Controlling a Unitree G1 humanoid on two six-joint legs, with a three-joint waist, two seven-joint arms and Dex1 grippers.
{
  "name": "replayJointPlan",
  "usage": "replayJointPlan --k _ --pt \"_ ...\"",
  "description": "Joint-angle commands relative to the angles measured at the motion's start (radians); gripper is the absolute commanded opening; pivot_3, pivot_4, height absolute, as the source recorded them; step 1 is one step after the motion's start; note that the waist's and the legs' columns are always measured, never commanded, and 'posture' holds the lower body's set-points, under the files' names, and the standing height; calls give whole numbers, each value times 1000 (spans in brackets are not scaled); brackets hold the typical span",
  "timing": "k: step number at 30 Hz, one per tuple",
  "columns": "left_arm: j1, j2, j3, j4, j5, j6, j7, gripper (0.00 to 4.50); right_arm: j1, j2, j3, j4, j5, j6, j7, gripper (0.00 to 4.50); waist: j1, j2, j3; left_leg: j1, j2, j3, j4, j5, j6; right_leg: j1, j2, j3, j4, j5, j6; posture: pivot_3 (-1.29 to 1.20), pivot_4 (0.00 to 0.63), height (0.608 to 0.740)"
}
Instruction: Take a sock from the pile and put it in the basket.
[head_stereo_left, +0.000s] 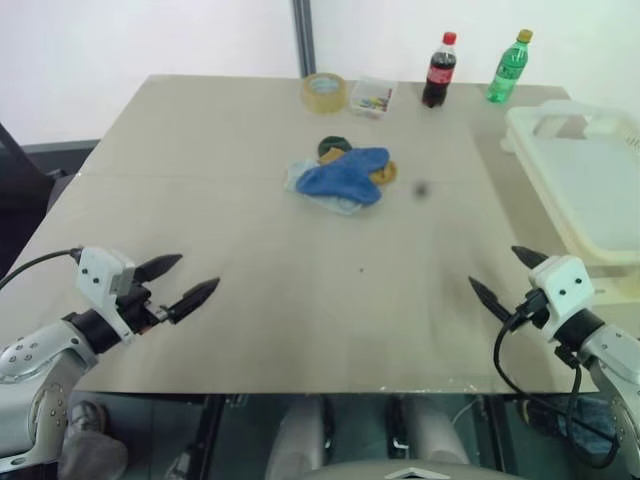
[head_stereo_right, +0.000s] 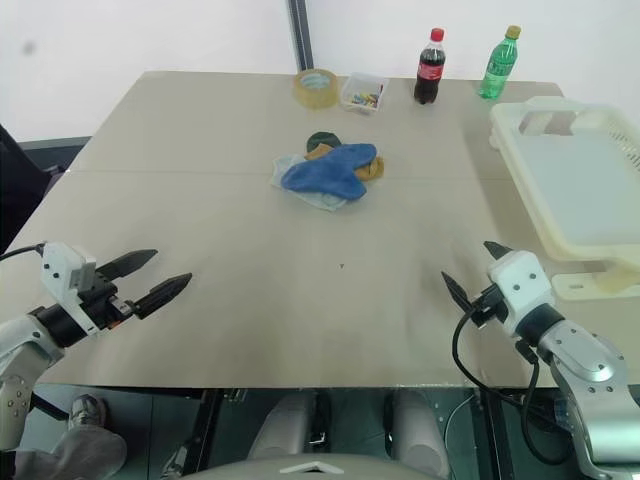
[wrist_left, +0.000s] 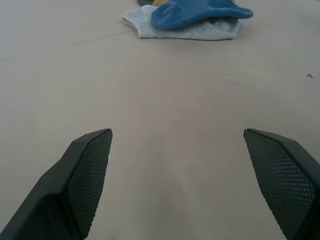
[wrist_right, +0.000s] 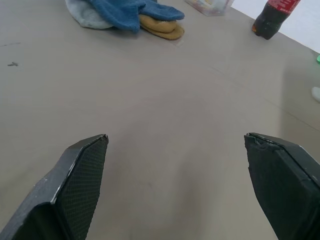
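The pile (head_stereo_left: 343, 176) lies at the middle of the beige table: a royal blue sock on top, pale grey under it, mustard yellow and dark green at its far side. It also shows as the pile (wrist_left: 187, 20) and the pile (wrist_right: 127, 14). The cream-white basket (head_stereo_left: 580, 180) stands at the table's right edge. My left gripper (head_stereo_left: 183, 281) hovers open over the near left of the table, well short of the pile. My right gripper (head_stereo_left: 509, 277) hangs open at the near right, just in front of the basket. Neither holds anything.
Along the far edge stand a roll of tape (head_stereo_left: 324, 92), a small clear box (head_stereo_left: 371, 98), a cola bottle (head_stereo_left: 438, 70) and a green bottle (head_stereo_left: 509, 66). A dark speck (head_stereo_left: 421, 189) marks the table in front of the pile.
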Motion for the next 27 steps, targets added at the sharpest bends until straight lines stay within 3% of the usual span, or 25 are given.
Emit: replayJointPlan --k 1,8,13,17,20,22,27 --pt "-9 6 15 -32 -14 3 -4 4500 -3 -14 -10 -51 3 6 -2 4454 0 0 0 0 0 0 0 0 0 0 0 0 0 0 0 0 150 740" --pt "-23 -23 -29 -59 -4 9 10 4500 -106 -6 69 -27 -30 56 -23 4454 -1 0 0 0 0 0 0 0 0 0 0 1 0 1 -2 0 150 740" --pt "-79 -43 -100 -85 1 24 34 4500 -375 41 226 162 -79 54 -14 4454 -4 -1 1 1 0 1 1 0 0 0 1 0 2 2 -3 0 150 740" --pt "-132 -68 -163 -90 10 25 44 4500 -660 151 374 489 -177 -38 -19 4454 -10 -1 2 1 0 2 2 1 1 -1 5 2 4 3 -4 0 150 740" --pt "-169 -86 -196 -102 17 35 70 4500 -830 244 445 763 -239 -144 -30 3649 -9 -1 2 0 -1 2 2 1 1 -2 8 3 5 5 -1 0 150 740" --pt "-176 -92 -202 -113 16 41 81 4500 -922 302 465 938 -272 -221 -50 2678 -5 -1 2 -1 -1 2 1 1 0 -3 8 3 5 5 -1 0 150 740" --pt "-149 -103 -195 -156 9 45 105 4500 -1074 394 456 1262 -312 -353 -118 2678 -10 -2 2 -3 -2 4 1 3 -3 -4 6 5 3 5 0 0 150 740"
